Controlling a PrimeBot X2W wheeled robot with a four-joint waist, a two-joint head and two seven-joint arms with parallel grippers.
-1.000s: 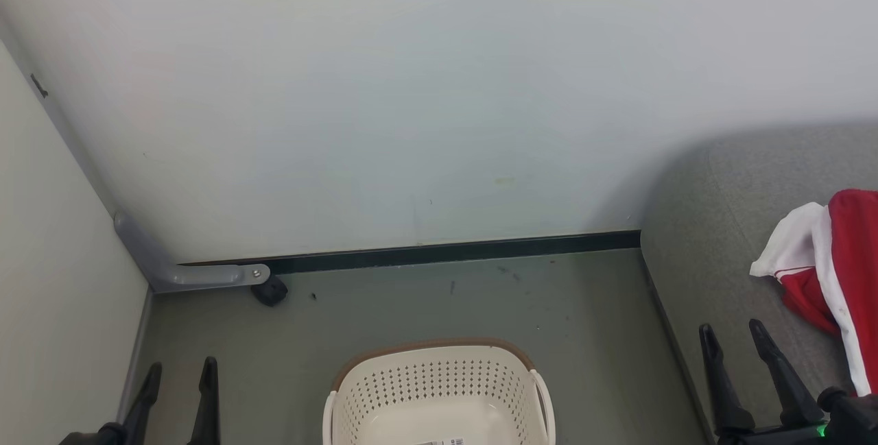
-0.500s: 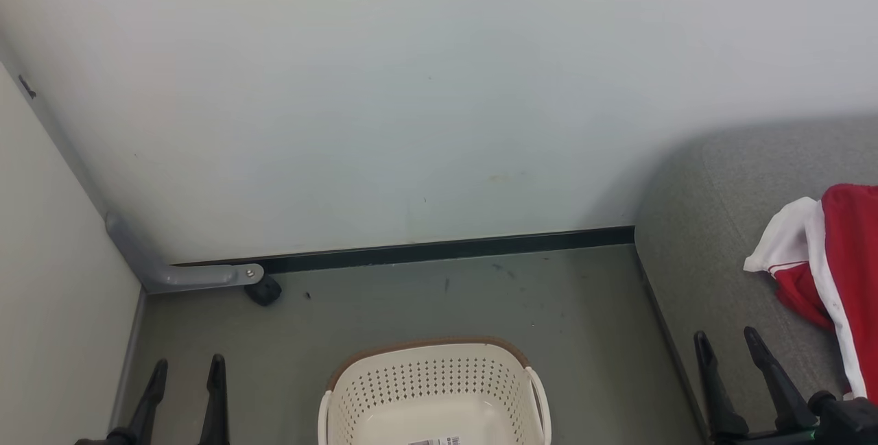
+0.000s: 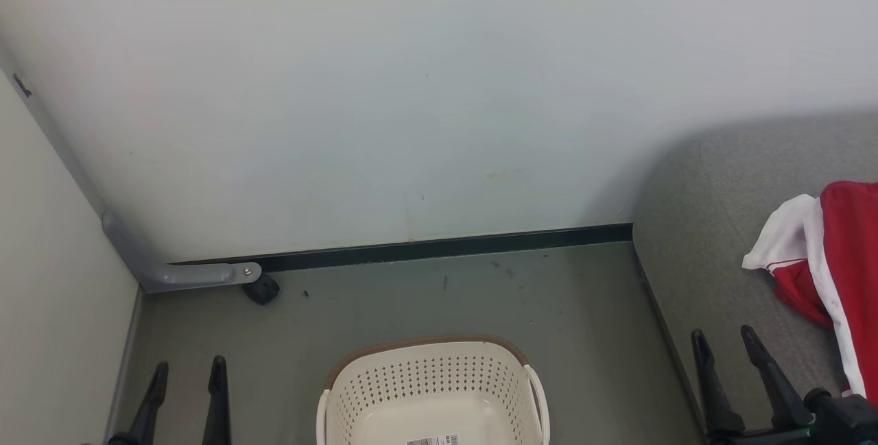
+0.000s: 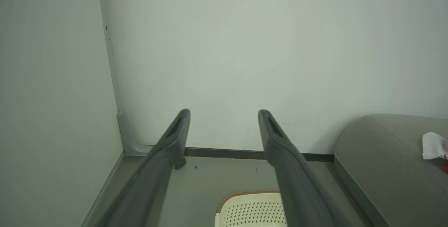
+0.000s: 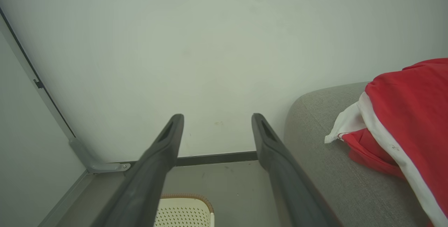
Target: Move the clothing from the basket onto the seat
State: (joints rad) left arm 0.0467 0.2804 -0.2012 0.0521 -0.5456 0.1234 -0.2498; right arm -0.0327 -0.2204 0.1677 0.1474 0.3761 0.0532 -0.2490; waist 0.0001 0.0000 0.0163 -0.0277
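Observation:
The red and white clothing lies on the grey seat at the right edge of the head view. In the right wrist view the clothing spreads over the seat. The cream basket stands on the floor at bottom centre; the part of its inside that shows holds just a label. My left gripper hangs open at the lower left, over the floor. My right gripper stands open over the seat's front edge, left of the clothing. Nothing sits between the fingers of either hand.
A pale wall with a dark baseboard closes the space ahead. A grey bracket and a small black caster sit in the left corner, next to a side wall. Bare grey floor lies between the basket and the baseboard.
The whole head view has drifted slightly left and up, so the camera moved. Both grippers stay open and empty, and the clothing rests as before.

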